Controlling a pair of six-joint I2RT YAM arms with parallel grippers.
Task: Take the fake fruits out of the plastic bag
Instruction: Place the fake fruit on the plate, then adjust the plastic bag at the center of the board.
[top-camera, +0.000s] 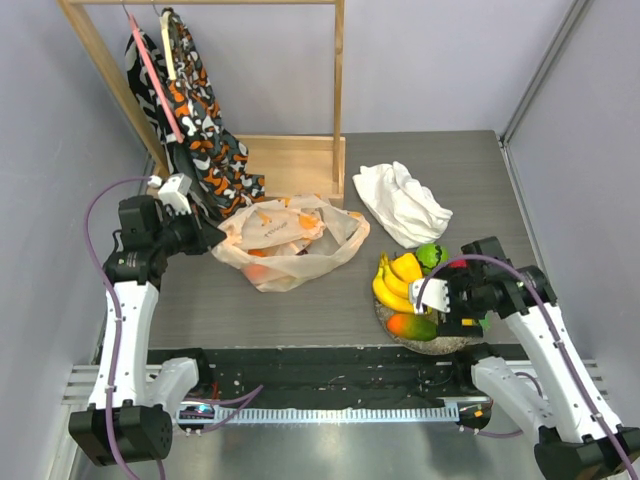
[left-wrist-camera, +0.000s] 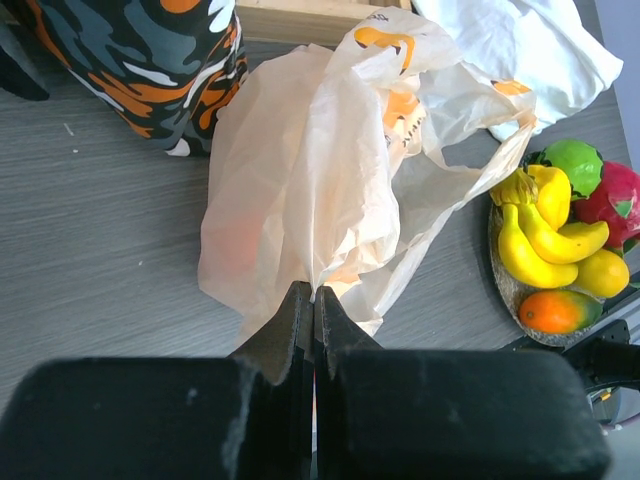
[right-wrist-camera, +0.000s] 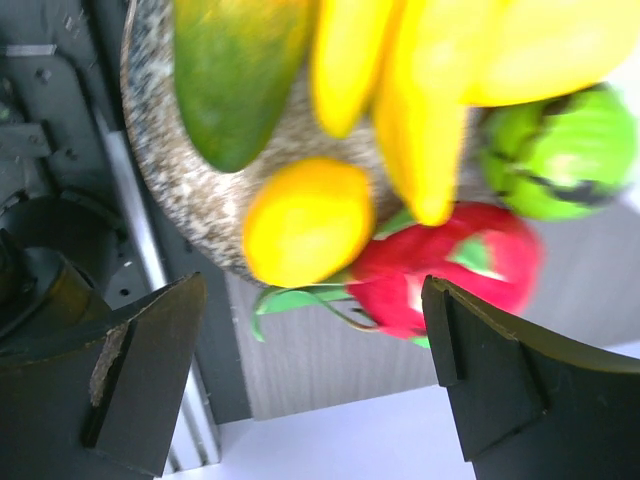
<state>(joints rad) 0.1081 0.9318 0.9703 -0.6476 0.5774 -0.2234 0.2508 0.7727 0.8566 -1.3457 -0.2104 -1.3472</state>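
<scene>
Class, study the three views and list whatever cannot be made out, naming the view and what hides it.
- Inside the plastic bag: in the top and left wrist views the cloudy film shows only orange smudges, so the number and kind of fruits inside are unclear.
- The dragon fruit: blurred in the right wrist view, and largely behind the right gripper from above.
- The plate: cut off by the right wrist view's top edge, and covered by fruit elsewhere.

Plastic bag (top-camera: 295, 240) mid-table (top-camera: 300, 310), left of centre; round fruit (top-camera: 257, 270) inside. Plate (top-camera: 432, 347) at near right edge, fruits (top-camera: 400, 282) piled on it. Cloth (top-camera: 400, 203) behind plate. Rack (top-camera: 295, 160) at far left, fabric (top-camera: 200, 120) hanging on it.
</scene>
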